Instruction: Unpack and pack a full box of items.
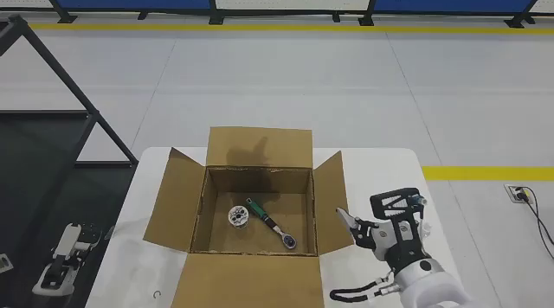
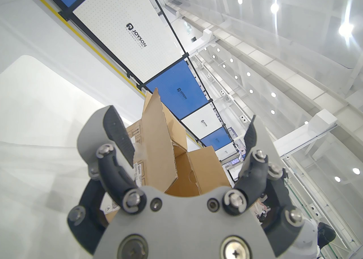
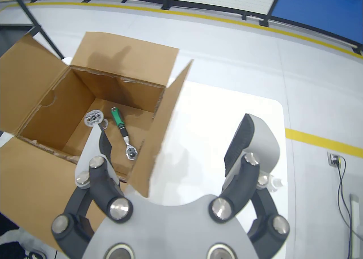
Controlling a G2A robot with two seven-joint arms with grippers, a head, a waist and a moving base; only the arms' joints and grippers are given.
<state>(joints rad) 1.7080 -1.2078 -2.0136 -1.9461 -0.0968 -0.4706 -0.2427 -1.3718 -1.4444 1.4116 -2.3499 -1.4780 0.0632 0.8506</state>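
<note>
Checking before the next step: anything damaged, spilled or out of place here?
Nothing stands out. The cardboard box sits open on the table, flaps spread, with a green-handled ratchet wrench and a round white disc lying flat inside.

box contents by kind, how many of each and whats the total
ratchet wrench with green handle: 1
round white disc: 1
total inside the cardboard box: 2

In box [image 1: 260, 180]: disc [image 1: 239, 214] L of wrench [image 1: 271, 223].
</note>
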